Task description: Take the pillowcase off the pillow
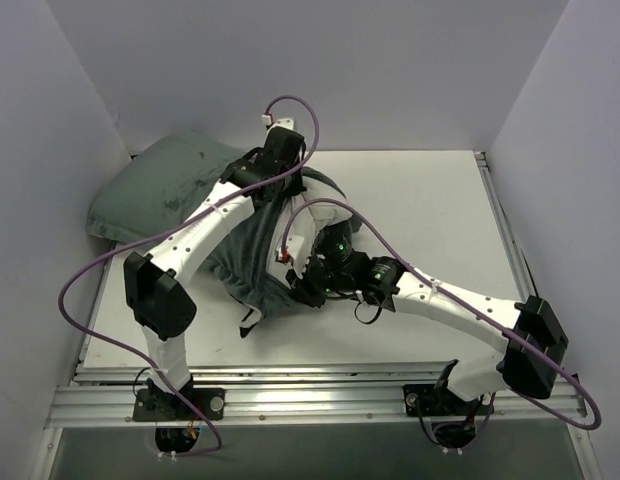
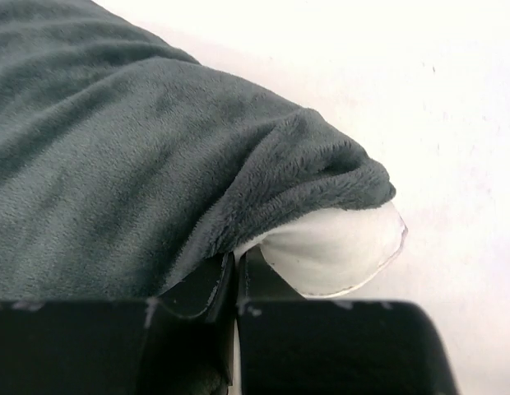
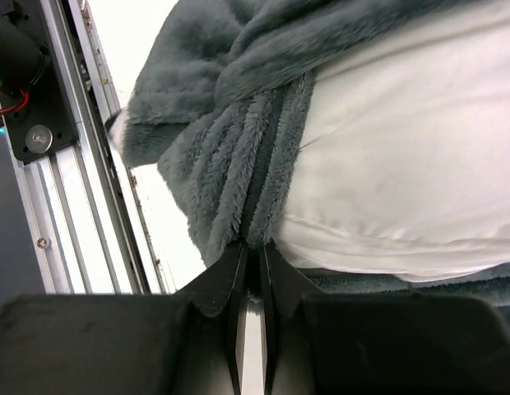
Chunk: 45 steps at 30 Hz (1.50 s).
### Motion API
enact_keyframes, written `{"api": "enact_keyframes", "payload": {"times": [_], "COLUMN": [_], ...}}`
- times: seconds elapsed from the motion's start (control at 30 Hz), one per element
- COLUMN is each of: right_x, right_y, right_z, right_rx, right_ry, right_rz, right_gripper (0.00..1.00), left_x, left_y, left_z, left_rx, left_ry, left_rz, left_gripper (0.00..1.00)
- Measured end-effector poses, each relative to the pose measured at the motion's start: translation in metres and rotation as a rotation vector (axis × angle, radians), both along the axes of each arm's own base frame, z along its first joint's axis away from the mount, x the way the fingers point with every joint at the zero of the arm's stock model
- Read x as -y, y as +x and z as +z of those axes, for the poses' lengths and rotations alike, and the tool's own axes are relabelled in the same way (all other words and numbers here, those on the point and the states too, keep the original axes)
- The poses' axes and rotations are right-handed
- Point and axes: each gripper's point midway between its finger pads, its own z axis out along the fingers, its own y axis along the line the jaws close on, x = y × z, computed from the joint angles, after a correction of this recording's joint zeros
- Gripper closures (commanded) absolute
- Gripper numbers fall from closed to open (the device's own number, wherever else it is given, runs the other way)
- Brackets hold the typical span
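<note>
The grey-green plush pillowcase (image 1: pixel 160 195) lies from the back left corner toward the table's middle, bunched near the front (image 1: pixel 252 270). In the left wrist view a white corner of the pillow (image 2: pixel 337 255) pokes out from under the pillowcase's hem (image 2: pixel 321 164). My left gripper (image 2: pixel 236 267) (image 1: pixel 273 158) is shut, its tips pinching at the base of that white corner. My right gripper (image 3: pixel 257 251) (image 1: pixel 298 285) is shut on a folded, ribbed edge of the pillowcase (image 3: pixel 247 164). The bare white pillow (image 3: pixel 403 156) bulges just to the right of that edge.
The white table (image 1: pixel 420 200) is walled by grey panels at the back and sides. An aluminium rail (image 3: pixel 66 206) (image 1: pixel 310 400) runs along the near edge, close beside the right gripper. Purple cables loop over both arms.
</note>
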Motion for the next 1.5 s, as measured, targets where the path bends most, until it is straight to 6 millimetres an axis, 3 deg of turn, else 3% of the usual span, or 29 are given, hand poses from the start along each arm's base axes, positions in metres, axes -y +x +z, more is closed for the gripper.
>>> {"api": "enact_keyframes", "payload": {"times": [0.23, 0.4, 0.73, 0.93, 1.03, 1.07, 1.17, 1.2, 1.23, 1.27, 1.33, 1.5], "right_x": [0.008, 0.011, 0.010, 0.014, 0.019, 0.022, 0.029, 0.034, 0.037, 0.040, 0.042, 0.040], "right_y": [-0.006, -0.008, -0.009, -0.011, -0.013, -0.013, -0.012, -0.013, -0.013, -0.013, -0.011, -0.002], "right_z": [0.006, -0.012, -0.010, -0.011, -0.016, -0.017, -0.014, -0.012, -0.009, -0.005, 0.007, 0.036], "right_rx": [0.011, -0.030, -0.064, -0.106, -0.149, -0.161, -0.206, -0.224, -0.238, -0.247, -0.255, -0.242], "right_ry": [0.052, 0.043, 0.069, 0.073, 0.054, 0.051, 0.049, 0.048, 0.051, 0.055, 0.074, 0.131], "right_rz": [-0.023, -0.057, -0.093, -0.145, -0.174, -0.185, -0.217, -0.226, -0.235, -0.240, -0.251, -0.277], "right_gripper": [1.00, 1.00, 1.00, 0.99, 0.82, 0.67, 0.46, 0.36, 0.31, 0.26, 0.22, 0.14], "left_x": [-0.004, -0.004, -0.013, -0.010, -0.007, -0.006, -0.004, -0.003, -0.003, -0.002, -0.003, -0.012], "left_y": [0.009, 0.013, 0.047, 0.037, 0.022, 0.016, 0.000, -0.005, -0.007, -0.009, -0.011, -0.011], "left_z": [0.005, 0.009, 0.070, 0.059, 0.050, 0.048, 0.045, 0.043, 0.044, 0.045, 0.048, 0.078], "left_rx": [0.021, 0.022, 0.156, 0.126, 0.097, 0.089, 0.086, 0.087, 0.097, 0.106, 0.126, 0.210], "left_ry": [-0.017, -0.065, -0.130, -0.175, -0.210, -0.224, -0.269, -0.280, -0.290, -0.297, -0.310, -0.342], "left_rz": [0.060, 0.120, 0.256, 0.240, 0.196, 0.180, 0.127, 0.110, 0.094, 0.079, 0.057, 0.030], "left_gripper": [0.98, 0.98, 0.98, 0.98, 0.98, 0.98, 0.96, 0.91, 0.76, 0.69, 0.48, 0.24]}}
